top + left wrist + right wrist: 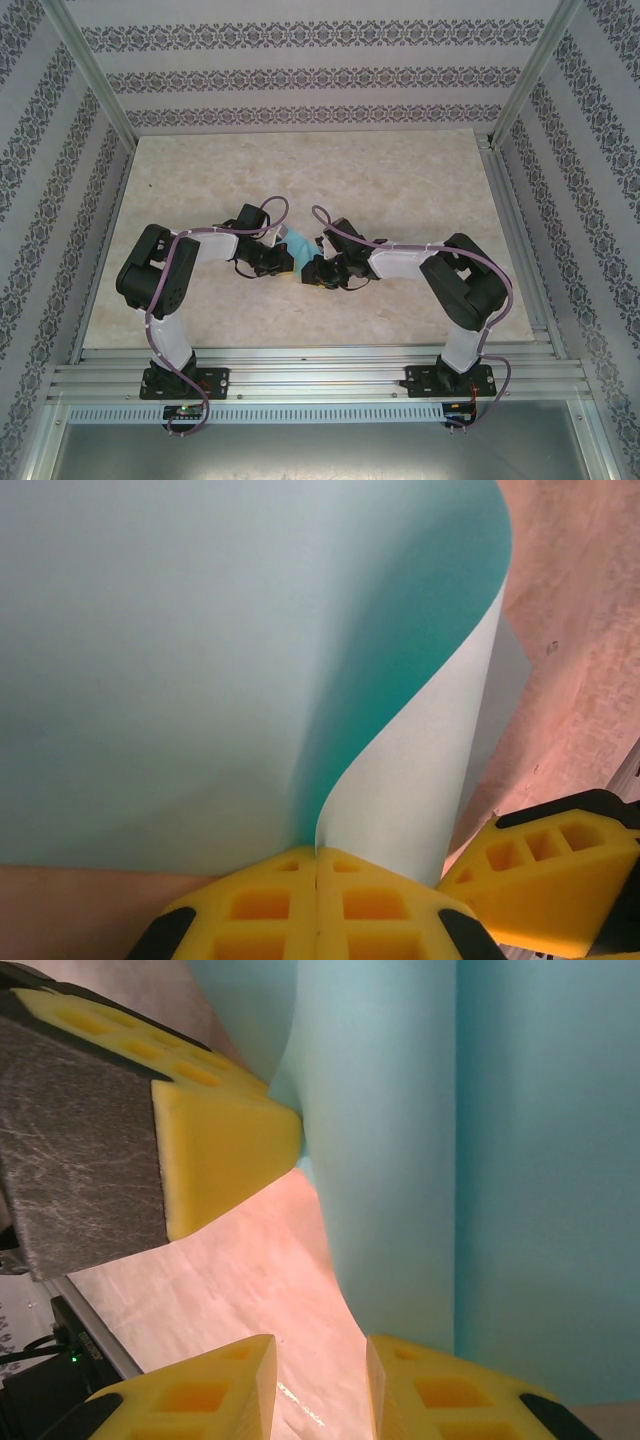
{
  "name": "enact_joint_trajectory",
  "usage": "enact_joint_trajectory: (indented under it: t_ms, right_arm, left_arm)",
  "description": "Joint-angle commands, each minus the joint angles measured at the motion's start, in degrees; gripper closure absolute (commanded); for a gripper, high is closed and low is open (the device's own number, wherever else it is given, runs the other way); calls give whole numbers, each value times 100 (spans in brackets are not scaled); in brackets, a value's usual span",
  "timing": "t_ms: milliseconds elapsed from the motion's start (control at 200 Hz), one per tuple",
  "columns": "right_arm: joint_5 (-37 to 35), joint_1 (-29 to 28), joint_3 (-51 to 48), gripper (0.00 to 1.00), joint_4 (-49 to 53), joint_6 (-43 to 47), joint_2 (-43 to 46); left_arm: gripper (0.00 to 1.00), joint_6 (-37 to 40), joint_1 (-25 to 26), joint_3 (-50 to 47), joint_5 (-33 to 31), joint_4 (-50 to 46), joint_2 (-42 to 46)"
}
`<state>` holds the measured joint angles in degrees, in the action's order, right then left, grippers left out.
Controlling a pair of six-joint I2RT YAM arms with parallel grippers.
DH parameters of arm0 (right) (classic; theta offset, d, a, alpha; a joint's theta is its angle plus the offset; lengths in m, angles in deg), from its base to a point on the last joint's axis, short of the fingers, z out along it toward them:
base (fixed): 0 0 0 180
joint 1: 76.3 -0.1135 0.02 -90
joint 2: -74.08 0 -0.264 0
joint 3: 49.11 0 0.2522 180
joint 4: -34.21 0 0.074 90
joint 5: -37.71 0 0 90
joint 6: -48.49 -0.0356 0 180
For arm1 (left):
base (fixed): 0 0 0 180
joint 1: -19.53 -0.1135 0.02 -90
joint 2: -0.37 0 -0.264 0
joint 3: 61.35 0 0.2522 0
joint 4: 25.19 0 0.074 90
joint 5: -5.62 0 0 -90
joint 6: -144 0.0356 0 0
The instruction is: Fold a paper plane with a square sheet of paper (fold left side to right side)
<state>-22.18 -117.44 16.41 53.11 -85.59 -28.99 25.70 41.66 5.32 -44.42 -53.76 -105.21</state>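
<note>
Table (200,180), one turquoise sheet (297,243), two claws (318,865) (320,1360)

You see a pale marbled table top (300,170), patterned wallpaper walls (300,80) around it on three sides, and metal rails (320,365) along its near edge

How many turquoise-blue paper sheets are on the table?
1. The thin turquoise-blue square sheet of paper lies mid-way across the beige table, one edge pinched and curled upward by the left gripper. Another sheet underneath could be hidden.
</note>
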Motion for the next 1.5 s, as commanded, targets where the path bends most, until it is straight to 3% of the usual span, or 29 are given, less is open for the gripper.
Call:
enact_joint_trajectory:
  t_ms: [0, 1494]
  right_arm:
    - [-42, -14, 29, 70, -147, -83, -55]
    - [-115, 187, -514, 71, -198, -473, -366]
  left_arm:
    - [100, 44, -47, 152, 9, 81, -99]
    - [99, -81, -85, 283, -152, 136, -201]
